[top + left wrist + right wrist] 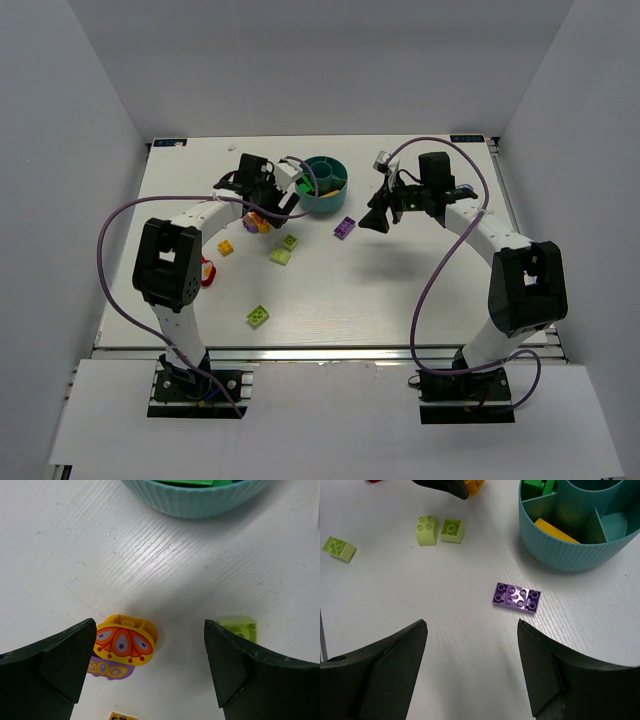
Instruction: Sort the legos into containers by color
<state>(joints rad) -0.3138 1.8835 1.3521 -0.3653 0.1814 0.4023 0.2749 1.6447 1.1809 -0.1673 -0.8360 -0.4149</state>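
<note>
- Your left gripper [150, 624] hangs wide open over the white table and holds nothing. Its two dark fingers straddle bare tabletop a little short of the round teal ribbed plastic bowl [200, 502].
- In the left wrist view, a rounded yellow brick with an orange printed face [124, 642] lies by the finger on the left of the picture, partly over a purple printed piece [110, 670]. A lime green studded brick [239, 629] sits by the other finger. Neither lies squarely between the pads, so you would probably have to shift sideways before closing.
- Your right gripper [471, 625] is also spread wide and empty. It is poised above a flat purple studded plate [516, 597] that lies on the table near the bowl's outer wall, and this looks like that arm's next pick.
- The bowl's wedge compartments already hold sorted pieces: a yellow block [557, 531] in one and dark green bricks [540, 487] in its neighbour. The colours are being kept apart.
- Loose on the table are a pair of lime bricks [427, 530] side by side and a lone lime brick [259, 316] nearer the arm bases. There is also a small yellow piece [226, 247] and a red piece [207, 270] tucked against the left arm. By my estimate, the sort is well short of done.
</note>
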